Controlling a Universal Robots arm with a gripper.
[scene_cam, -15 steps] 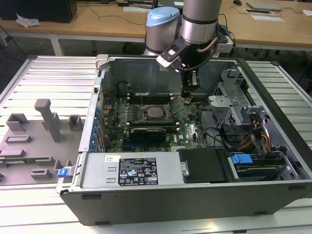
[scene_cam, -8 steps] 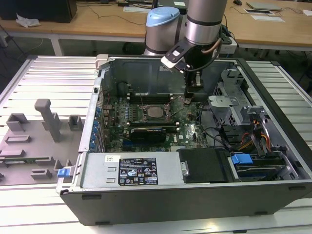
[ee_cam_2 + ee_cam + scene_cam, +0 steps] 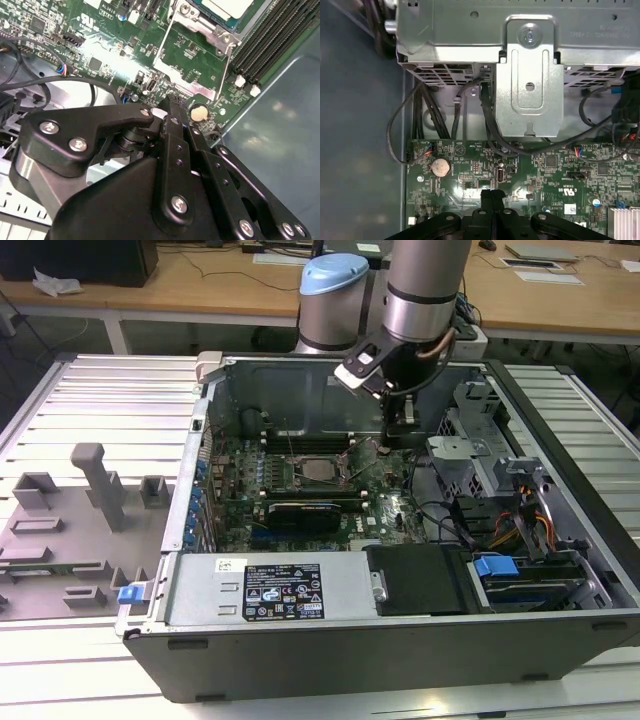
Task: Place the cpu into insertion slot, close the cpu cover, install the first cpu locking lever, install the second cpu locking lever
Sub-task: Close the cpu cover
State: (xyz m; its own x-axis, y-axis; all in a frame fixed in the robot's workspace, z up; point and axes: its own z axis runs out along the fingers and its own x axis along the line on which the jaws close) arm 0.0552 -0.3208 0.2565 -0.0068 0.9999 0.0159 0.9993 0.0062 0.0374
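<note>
The cpu point(image 3: 322, 470) lies silver face up in the insertion slot point(image 3: 305, 462) in the middle of the green board; its corner also shows in the second wrist view point(image 3: 225, 6). The cpu cover point(image 3: 187, 84) is swung open beside the slot, and green board shows through its window. My gripper point(image 3: 398, 445) hangs just above the board, on the exterior view's right of the slot and beyond the open cover. Its fingers are shut with nothing between them in both wrist views point(image 3: 169, 104) point(image 3: 492, 194).
A round coin battery point(image 3: 440, 166) sits on the board near the fingertips. A metal drive cage point(image 3: 530, 90) and black cables point(image 3: 420, 115) stand close beyond. Memory slots point(image 3: 270, 40) flank the socket. The power supply point(image 3: 270, 590) lines the case front. A grey fixture plate point(image 3: 70, 530) lies outside.
</note>
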